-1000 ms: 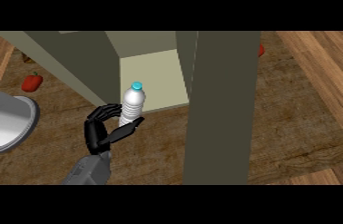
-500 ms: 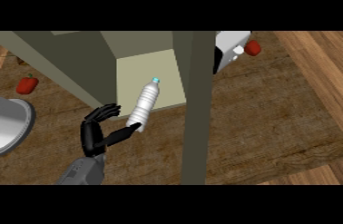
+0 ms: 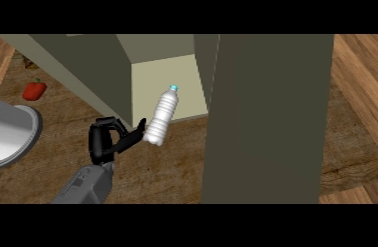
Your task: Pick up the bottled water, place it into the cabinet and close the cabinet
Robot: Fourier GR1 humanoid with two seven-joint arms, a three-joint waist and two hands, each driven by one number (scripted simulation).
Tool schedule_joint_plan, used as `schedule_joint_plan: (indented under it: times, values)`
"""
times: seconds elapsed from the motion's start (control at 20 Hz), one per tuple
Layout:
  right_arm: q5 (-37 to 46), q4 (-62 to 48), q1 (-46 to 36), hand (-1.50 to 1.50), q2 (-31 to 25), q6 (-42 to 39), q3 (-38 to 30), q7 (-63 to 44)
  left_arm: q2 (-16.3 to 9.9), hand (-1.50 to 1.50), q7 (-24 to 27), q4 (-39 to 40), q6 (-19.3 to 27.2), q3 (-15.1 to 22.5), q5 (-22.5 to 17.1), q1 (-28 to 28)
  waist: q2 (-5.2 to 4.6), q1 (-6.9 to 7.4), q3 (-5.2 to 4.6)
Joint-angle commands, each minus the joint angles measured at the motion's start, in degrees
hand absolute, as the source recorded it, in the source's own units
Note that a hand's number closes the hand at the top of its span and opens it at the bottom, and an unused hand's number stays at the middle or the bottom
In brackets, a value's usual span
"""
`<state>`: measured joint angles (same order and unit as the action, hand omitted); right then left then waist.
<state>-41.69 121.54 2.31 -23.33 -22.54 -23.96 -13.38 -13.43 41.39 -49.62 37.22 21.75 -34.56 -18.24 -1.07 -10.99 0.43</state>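
At centre, bottle (image 3: 162, 117) tilts cap toward 12 o'clock, at the mouth of the open cabinet (image 3: 168, 86), leaning in about as far as half a second ago. Left hand (image 3: 111, 137) at its 8 o'clock is empty beside the base with curled fingers. Door (image 3: 266, 116) at 3 o'clock. Red pepper (image 3: 33, 89) and bowl (image 3: 15, 133) at 9 o'clock.

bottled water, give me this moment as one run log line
phase: placing | left hand: empty, beside bottled water, tilted, cap toward open cabinet | right hand: not in view | cabinet door: open
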Motion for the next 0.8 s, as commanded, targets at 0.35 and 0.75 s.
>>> schedule_joint_plan:
  times: [0.35,0.75]
  values:
    - [-0.4,2.0,1.4,-1.5,-1.0,-0.9,-0.5,-1.0,7.6,1.5,-4.4,-0.9,-7.6,2.8,-1.5,-15.3,0.56,1.89,-0.67]
    - [0.2,4.5,5.0,1.5,-0.7,-2.6,-0.7,-1.4,9.7,1.5,-2.5,-1.1,-16.3,2.5,-4.8,-12.2,1.01,4.97,-0.63]
